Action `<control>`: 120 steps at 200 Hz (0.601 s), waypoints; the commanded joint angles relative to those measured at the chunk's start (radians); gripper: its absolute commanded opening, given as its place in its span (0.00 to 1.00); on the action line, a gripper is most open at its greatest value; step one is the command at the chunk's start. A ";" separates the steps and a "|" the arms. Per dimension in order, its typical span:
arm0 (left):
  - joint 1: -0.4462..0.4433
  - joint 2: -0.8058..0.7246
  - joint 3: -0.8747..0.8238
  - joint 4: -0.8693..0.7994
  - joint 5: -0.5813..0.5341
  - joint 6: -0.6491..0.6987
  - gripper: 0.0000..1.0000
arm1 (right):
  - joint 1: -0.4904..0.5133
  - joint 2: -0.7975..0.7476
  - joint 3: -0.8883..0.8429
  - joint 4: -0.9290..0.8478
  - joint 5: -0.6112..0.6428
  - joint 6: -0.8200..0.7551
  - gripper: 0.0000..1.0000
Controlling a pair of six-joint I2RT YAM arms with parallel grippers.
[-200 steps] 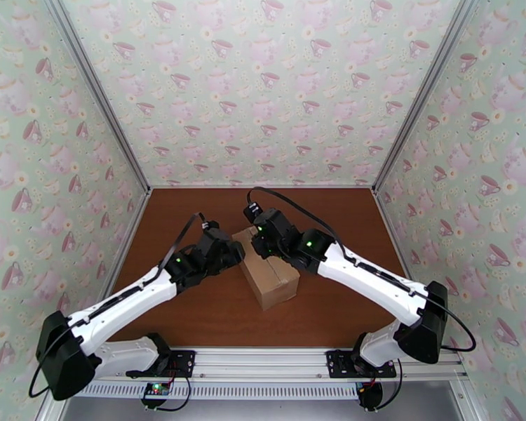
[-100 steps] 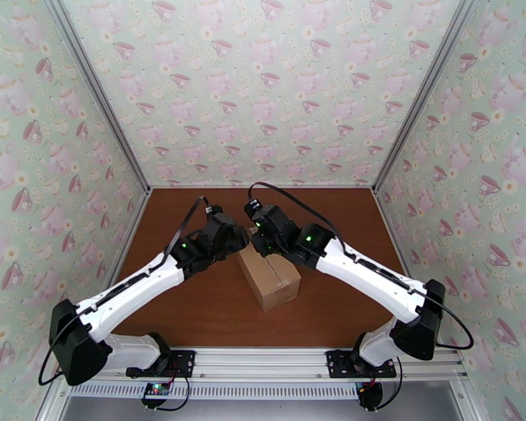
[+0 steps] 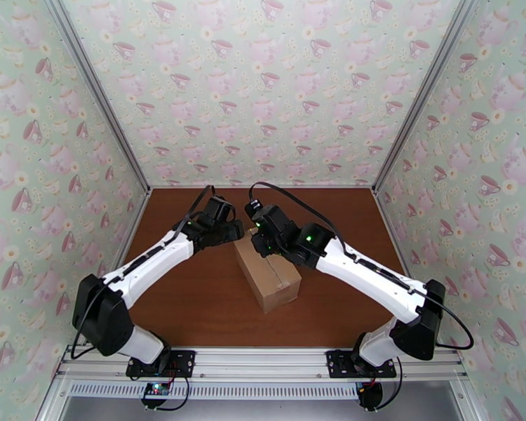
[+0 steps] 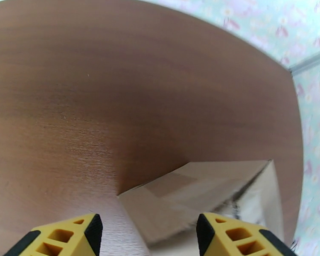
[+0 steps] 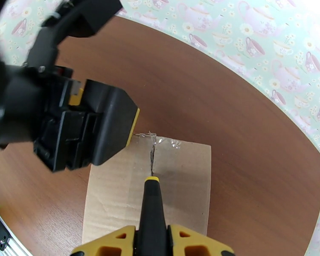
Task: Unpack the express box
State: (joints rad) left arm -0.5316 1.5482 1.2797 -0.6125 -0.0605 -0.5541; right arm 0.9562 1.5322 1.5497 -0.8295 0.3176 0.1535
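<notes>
The express box (image 3: 271, 278) lies mid-table (image 3: 193, 303), its length running from 11 to 5 o'clock. The right claw (image 5: 153, 240) is clamped narrow on a black tool (image 5: 152, 205) whose thin tip sits in the taped seam. The left claw (image 4: 147, 230) stands wide at the box's 11 o'clock end, holding nothing.

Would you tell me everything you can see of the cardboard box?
The cardboard box is a small, plain brown carton lying flat on the wooden table. Its top flaps are down, and the clear tape over the centre seam is slit at the far end. The tip of a black cutter, held in the right gripper, rests in that slit. The open left gripper hangs over the far end; contact cannot be judged.
</notes>
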 commanded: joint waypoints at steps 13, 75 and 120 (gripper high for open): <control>0.033 0.043 0.069 0.064 0.181 0.114 0.65 | 0.006 0.021 0.020 -0.046 -0.019 0.009 0.00; 0.044 0.118 0.093 0.066 0.349 0.172 0.64 | 0.006 0.025 0.024 -0.054 -0.019 0.004 0.00; 0.048 0.142 0.067 0.056 0.353 0.163 0.63 | 0.006 0.028 0.024 -0.052 -0.018 0.000 0.00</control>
State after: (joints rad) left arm -0.4911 1.6752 1.3506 -0.5468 0.2584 -0.4072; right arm 0.9562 1.5452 1.5517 -0.8371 0.3180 0.1532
